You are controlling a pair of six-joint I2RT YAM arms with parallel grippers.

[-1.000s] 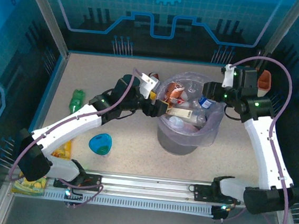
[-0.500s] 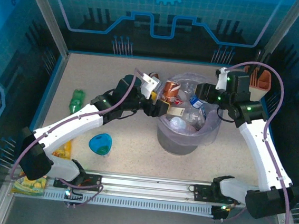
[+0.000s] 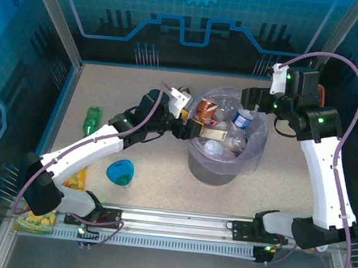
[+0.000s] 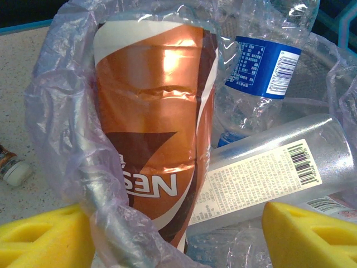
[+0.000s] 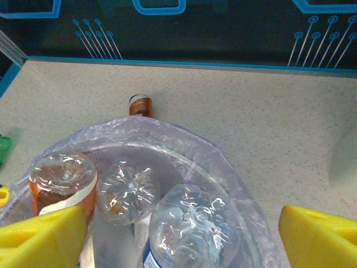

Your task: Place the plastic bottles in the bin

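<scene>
The bin [image 3: 208,168] is a grey bucket lined with a lilac bag [image 5: 184,146] and holds several plastic bottles. An orange-brown labelled bottle [image 4: 162,128] stands against the bag. Beside it are a blue-labelled bottle [image 4: 262,70] and a clear one with a white label [image 4: 268,167]. My left gripper [image 3: 191,127] is open at the bin's left rim, and its yellow fingers [image 4: 44,237] are apart from the orange-brown bottle. My right gripper [image 3: 248,103] hangs open above the far right rim, over the blue-labelled bottle [image 5: 195,229]. A green bottle [image 3: 91,119] and a small brown bottle [image 5: 140,104] lie on the table.
A small blue bowl [image 3: 120,171] sits near the left arm, with yellow snack packets [image 3: 73,178] at the front left. An orange-topped knife block [image 3: 318,93] stands behind the right arm. Blue walls enclose the speckled table [image 3: 289,176].
My right gripper has opened and let the blue-labelled bottle drop into the bin, then drawn up and back to the right. The left arm has barely moved.
</scene>
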